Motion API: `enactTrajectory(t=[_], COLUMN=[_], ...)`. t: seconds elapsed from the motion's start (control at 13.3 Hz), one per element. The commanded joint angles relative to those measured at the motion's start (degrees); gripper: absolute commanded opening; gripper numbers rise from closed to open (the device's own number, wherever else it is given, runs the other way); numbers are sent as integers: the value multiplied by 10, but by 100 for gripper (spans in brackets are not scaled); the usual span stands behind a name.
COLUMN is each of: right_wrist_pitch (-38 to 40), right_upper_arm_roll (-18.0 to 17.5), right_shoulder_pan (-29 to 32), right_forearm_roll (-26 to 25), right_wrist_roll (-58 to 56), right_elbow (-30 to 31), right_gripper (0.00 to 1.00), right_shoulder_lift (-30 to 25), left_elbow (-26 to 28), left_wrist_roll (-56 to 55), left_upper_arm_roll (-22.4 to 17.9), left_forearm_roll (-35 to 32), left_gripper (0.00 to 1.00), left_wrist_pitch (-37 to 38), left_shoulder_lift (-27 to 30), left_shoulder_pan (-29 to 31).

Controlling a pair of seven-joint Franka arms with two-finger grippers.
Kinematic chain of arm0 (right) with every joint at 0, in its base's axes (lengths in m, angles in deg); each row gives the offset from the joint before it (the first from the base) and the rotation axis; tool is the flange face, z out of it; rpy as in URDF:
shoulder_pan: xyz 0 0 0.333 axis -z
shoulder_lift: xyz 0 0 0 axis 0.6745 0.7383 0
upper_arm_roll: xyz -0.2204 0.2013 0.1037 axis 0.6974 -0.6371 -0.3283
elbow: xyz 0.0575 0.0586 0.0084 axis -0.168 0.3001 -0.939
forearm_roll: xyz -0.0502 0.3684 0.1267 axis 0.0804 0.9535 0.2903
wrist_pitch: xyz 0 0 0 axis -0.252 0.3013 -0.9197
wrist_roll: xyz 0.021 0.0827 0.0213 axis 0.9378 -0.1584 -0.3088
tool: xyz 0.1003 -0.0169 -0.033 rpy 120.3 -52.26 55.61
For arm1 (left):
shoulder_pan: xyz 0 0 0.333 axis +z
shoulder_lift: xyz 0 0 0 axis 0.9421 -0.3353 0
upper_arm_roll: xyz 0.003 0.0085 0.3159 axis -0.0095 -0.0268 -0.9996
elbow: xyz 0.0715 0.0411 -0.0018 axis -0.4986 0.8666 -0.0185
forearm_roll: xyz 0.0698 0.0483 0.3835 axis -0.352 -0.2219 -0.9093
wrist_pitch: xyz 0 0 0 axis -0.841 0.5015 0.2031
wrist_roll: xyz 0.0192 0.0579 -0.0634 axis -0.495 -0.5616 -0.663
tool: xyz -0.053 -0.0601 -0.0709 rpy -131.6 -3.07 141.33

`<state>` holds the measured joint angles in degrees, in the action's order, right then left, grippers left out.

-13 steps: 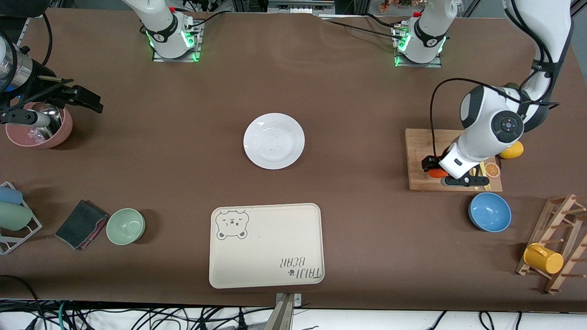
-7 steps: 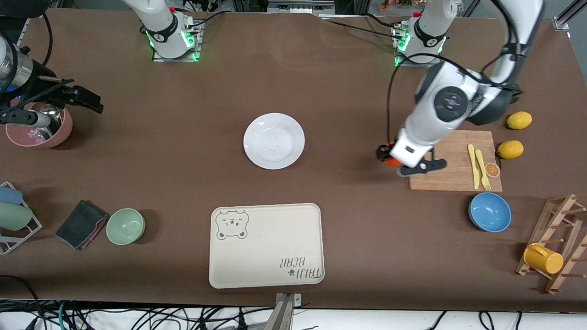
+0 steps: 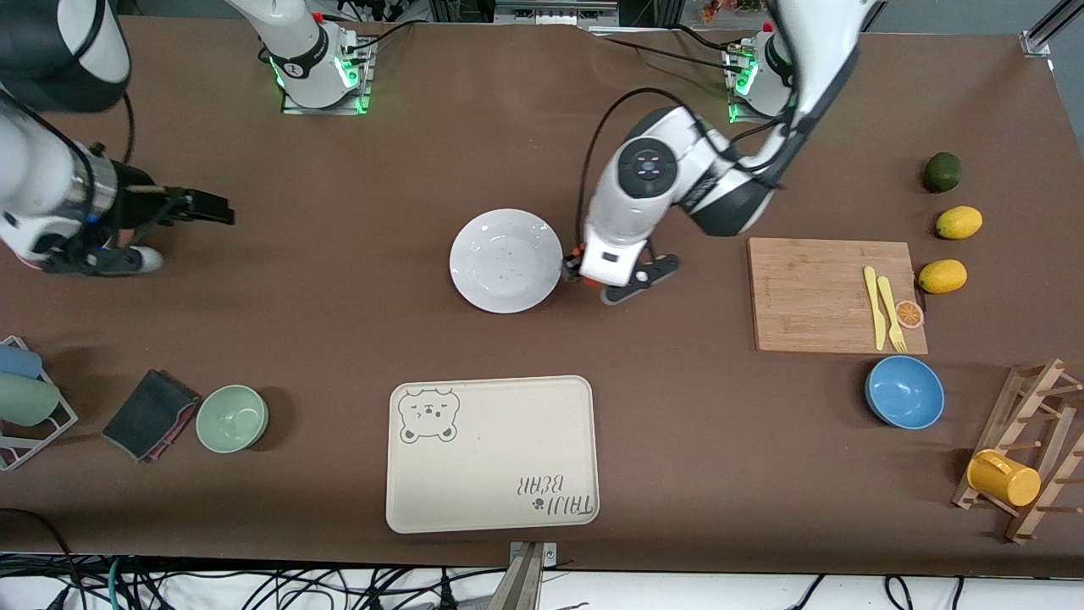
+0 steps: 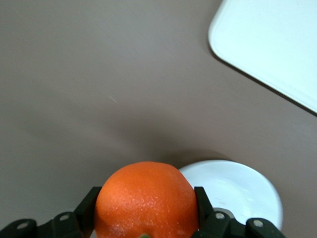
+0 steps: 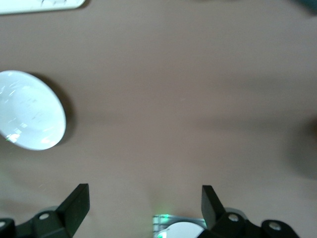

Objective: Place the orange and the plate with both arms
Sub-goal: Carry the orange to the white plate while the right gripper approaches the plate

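The white plate lies mid-table; it also shows in the left wrist view and the right wrist view. My left gripper is shut on the orange and holds it in the air just beside the plate's rim, at the left arm's end of the plate. In the front view only a sliver of the orange shows under the hand. My right gripper is open and empty, over bare table toward the right arm's end, well away from the plate.
A cream bear tray lies nearer the camera than the plate. A cutting board with cutlery and an orange slice, two lemons, a blue bowl and a mug rack stand at the left arm's end. A green bowl and a cloth are at the right arm's end.
My left gripper has carried the orange from the cutting board across to the plate's rim. My right arm has moved a little toward the table's middle.
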<state>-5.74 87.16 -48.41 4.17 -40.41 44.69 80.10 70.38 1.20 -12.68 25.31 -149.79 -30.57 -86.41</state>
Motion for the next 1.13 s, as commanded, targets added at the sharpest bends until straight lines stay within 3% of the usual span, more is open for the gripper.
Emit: enactTrajectory(t=[0.0, 0.23, 0.38, 0.45, 0.53, 0.6, 0.68, 0.9, 1.05], right_wrist_pitch=[-9, -63, -139, -175, -209, -251, -288, -374, -418], right_upper_arm_roll=[-2, -6, -41, -58, -72, -86, -102, -152, -180], right_shoulder_pan=[1, 1, 1, 1, 1, 1, 1, 1, 1], right_forearm_roll=[68, 98, 125, 125, 128, 155, 175, 185, 221], right_wrist_roll=[-18, -24, -23, -23, -23, -24, -24, -22, -22], right_elbow=[40, 101, 168, 196, 219, 248, 269, 295, 296], right_gripper=[100, 100, 100, 100, 100, 100, 100, 100, 100], right_shoulder_lift=[19, 13, -7, -9, -4, -2, -2, 30, 63], left_elbow=[-64, -64, -64, -64, -64, -64, -64, -65, -65], left_wrist_roll=[-88, -139, -157, -158, -158, -158, -158, -155, -152], left_upper_arm_roll=[-8, -25, -55, -75, -87, -88, -89, -90, -90], left_forearm_roll=[-8, -13, -13, -12, -12, -12, -13, -15, -15], left_gripper=[19, 19, 19, 25, 39, 74, 100, 100, 100], left_wrist_pitch=[-53, -113, -139, -139, -139, -139, -139, -127, -79], left_shoulder_lift=[-73, -109, -127, -131, -131, -131, -130, -111, -85], left_shoulder_pan=[-46, -103, -141, -161, -172, -172, -172, -161, -151])
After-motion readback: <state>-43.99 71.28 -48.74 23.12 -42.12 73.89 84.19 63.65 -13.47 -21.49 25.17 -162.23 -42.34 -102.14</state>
